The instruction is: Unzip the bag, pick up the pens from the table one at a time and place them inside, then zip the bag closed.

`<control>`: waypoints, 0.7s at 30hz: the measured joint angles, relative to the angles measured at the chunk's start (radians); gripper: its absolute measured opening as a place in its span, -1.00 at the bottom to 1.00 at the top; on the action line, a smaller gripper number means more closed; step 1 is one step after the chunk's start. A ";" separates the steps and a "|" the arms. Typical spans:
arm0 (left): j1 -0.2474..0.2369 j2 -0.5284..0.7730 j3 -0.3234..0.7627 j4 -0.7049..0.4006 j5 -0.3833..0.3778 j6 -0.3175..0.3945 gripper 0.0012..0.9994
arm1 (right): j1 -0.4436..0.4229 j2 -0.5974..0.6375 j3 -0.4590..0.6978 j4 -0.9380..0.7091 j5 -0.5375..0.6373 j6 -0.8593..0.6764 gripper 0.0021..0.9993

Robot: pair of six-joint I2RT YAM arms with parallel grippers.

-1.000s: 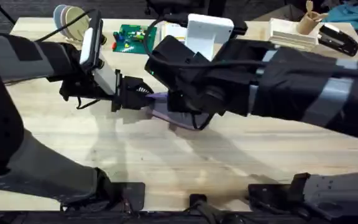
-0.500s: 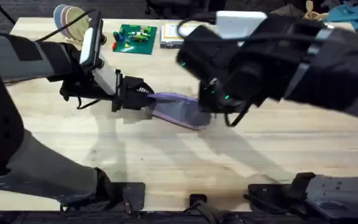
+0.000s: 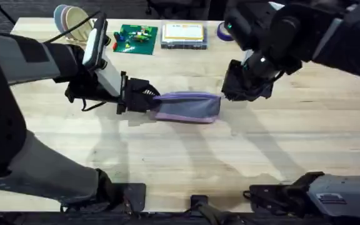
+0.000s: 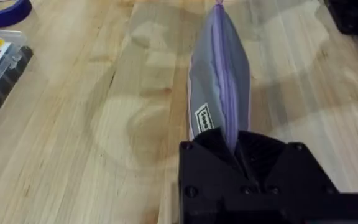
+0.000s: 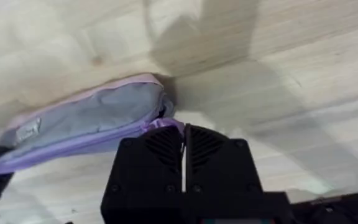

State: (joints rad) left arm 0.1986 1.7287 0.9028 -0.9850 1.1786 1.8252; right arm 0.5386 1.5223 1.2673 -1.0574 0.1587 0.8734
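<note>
The lavender bag (image 3: 189,106) lies lengthwise on the table (image 3: 186,156), and its zipper looks closed along the top (image 4: 225,74). My left gripper (image 3: 144,100) is shut on the bag's left end, its black fingers (image 4: 204,146) clamped over the fabric. At the bag's right end, my right gripper (image 3: 230,95) is raised a little, with its jaws pressed together (image 5: 184,127). A lilac zipper tab (image 5: 166,123) sits right at those fingertips; whether it is pinched I cannot tell. The pens are out of view.
Along the far edge stand stacked bowls (image 3: 72,22), a green item (image 3: 135,37), a clear box with a yellow label (image 3: 183,32) and a purple tape roll (image 3: 220,30). Bare wood lies in front of the bag.
My right arm has swung from over the bag's middle to beyond its right end. The bag has straightened out and lies in full view. The left gripper keeps its hold.
</note>
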 joint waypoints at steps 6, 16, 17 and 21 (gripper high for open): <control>0.000 0.000 0.000 -0.018 -0.004 0.000 -0.92 | -0.039 -0.001 -0.135 0.140 -0.031 -0.007 -0.94; 0.000 0.000 -0.001 -0.036 -0.013 0.000 -0.92 | -0.046 -0.011 -0.266 0.236 -0.044 0.016 -0.94; 0.000 0.000 -0.001 -0.036 -0.013 0.000 -0.92 | -0.047 -0.011 -0.262 0.231 -0.043 0.016 -0.94; 0.003 0.000 -0.001 -0.035 -0.016 0.000 -0.92 | -0.050 -0.011 -0.214 0.203 -0.031 -0.016 -0.92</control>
State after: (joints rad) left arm 0.2011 1.7287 0.9020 -1.0199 1.1622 1.8252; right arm 0.4887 1.5108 1.0537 -0.8539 0.1276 0.8576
